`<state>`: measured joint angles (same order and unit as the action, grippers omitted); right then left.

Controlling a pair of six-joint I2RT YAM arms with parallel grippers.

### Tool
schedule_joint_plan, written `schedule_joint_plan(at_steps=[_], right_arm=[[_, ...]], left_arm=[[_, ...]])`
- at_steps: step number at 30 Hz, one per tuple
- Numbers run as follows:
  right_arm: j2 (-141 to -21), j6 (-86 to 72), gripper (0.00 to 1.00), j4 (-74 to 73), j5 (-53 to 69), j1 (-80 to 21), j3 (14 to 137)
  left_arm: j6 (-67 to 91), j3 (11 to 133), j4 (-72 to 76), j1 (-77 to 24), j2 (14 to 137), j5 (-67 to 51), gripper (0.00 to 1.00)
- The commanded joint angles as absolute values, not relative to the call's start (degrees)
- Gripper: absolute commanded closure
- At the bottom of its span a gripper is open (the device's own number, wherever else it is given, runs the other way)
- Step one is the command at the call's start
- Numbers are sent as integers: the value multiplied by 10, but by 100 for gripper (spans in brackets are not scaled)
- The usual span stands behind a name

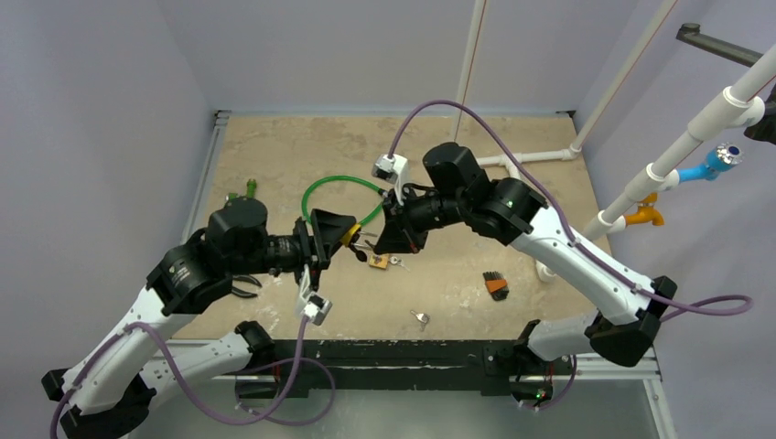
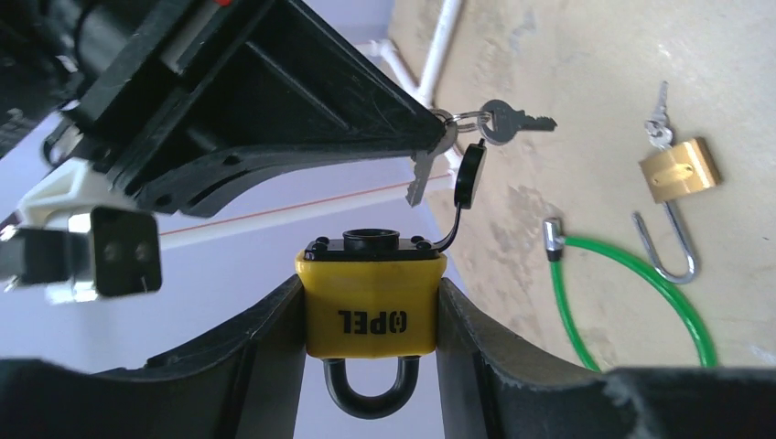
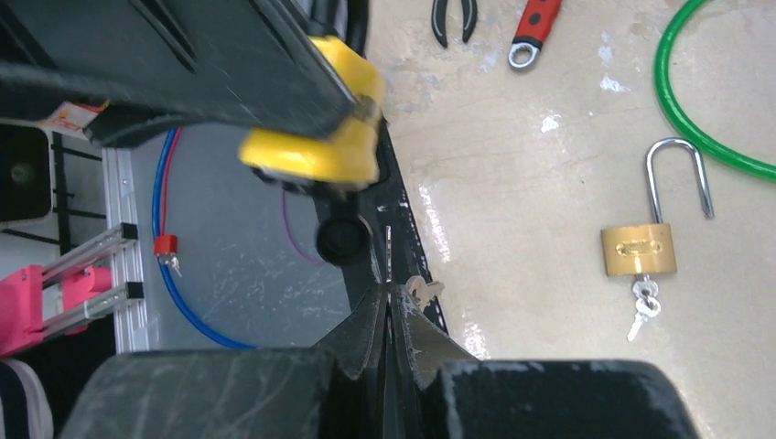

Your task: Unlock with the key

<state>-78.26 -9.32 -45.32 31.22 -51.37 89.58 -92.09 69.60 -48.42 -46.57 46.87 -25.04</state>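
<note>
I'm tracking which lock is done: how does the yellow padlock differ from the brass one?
The yellow plastic-cased padlock is clamped in the left gripper above the table; the brass padlock lies flat on it. The brass padlock's steel shackle is swung open, with keys in its keyhole; the yellow padlock's dark shackle looks closed, its keyhole empty. Both have U-shaped shackles.

In the right wrist view the yellow padlock [image 3: 316, 151] is blurred at upper left, its top hidden behind a black finger [image 3: 183, 64]. The key [image 3: 389, 261] shows only edge-on, its head pinched out of sight. Pliers [image 3: 455, 18] and a red-handled wrench [image 3: 535, 27] are cut off by the top edge. In the top view, the metal piece [image 1: 420, 317] at lower centre is a small loose key.
</note>
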Motion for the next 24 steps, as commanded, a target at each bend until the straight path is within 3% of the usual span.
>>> schedule_joint_plan(at_steps=[1,8,16,24], right_arm=[[-717,-79,100,-449,265,-514,877],[-646,-70,100,-437,206,-501,828],[-651,-66,100,-427,198,-499,819],[-653,-62,100,-432,192,-498,827]], left_arm=[[-926,651,-350,-468,401,-318,100],[-856,613,-193,-468,364,-358,100],[-855,656,-226,-485,367,-432,100],[-882,665,-220,-527,377,-429,100]])
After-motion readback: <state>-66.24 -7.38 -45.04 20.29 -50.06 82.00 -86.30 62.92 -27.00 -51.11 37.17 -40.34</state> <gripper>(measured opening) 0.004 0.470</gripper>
